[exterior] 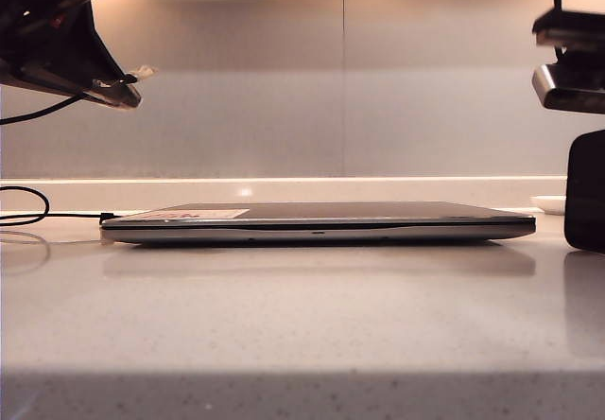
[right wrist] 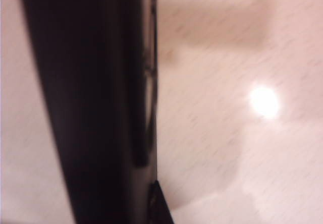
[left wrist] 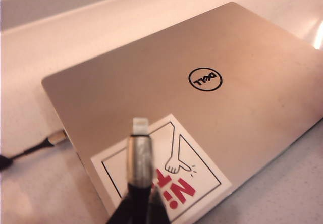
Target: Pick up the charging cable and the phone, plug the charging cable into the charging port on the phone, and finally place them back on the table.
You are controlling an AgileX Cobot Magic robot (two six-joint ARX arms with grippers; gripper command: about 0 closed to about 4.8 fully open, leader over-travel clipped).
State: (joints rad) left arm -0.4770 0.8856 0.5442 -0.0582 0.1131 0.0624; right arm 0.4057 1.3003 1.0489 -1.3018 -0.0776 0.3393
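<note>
Left gripper (exterior: 118,89) clenched on charging cable (left wrist: 139,153) above laptop's (exterior: 321,223) edge; right gripper (right wrist: 151,204) grasping phone (right wrist: 91,103) upright.

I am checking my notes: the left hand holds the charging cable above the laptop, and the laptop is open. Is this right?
Not quite. The laptop is closed, as the left wrist view shows. The left hand does hold the charging cable above it.

The left gripper (exterior: 118,87) is held high at the upper left, the charging cable (exterior: 140,73) clamped in it (plug protruding); the phone (exterior: 586,191) is stood upright beside the laptop (exterior: 317,221).
</note>
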